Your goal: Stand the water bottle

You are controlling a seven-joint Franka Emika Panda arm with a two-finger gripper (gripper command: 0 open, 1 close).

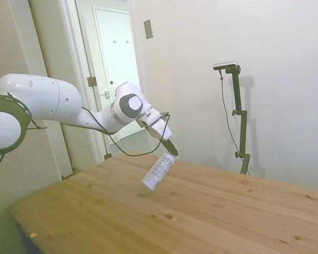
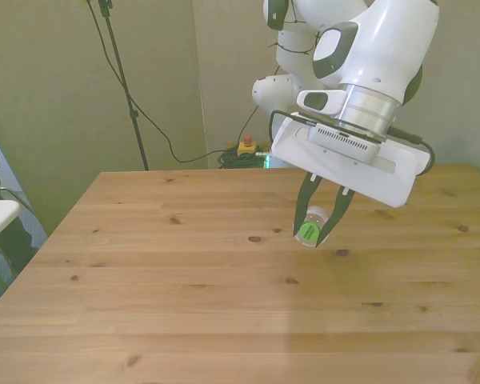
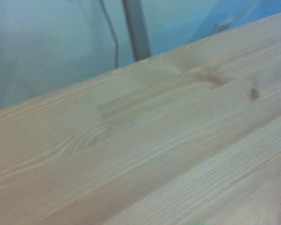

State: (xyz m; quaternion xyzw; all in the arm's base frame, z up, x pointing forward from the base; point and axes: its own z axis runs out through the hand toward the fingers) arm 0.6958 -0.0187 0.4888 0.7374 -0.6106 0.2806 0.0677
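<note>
Fig.: I see 1 gripper clamped on 1 water bottle at its green cap end, bottle tilted, base hanging just above the desk mid-area, nearer the far edge.

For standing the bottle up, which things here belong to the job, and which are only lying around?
Belong to the job:
- water bottle, tilted, held off the table near its green cap
- gripper, its jaws closed on the bottle
- wooden table, where it must stand

Only lying around:
- yellow box with a red button and cables on the floor behind the table
</note>
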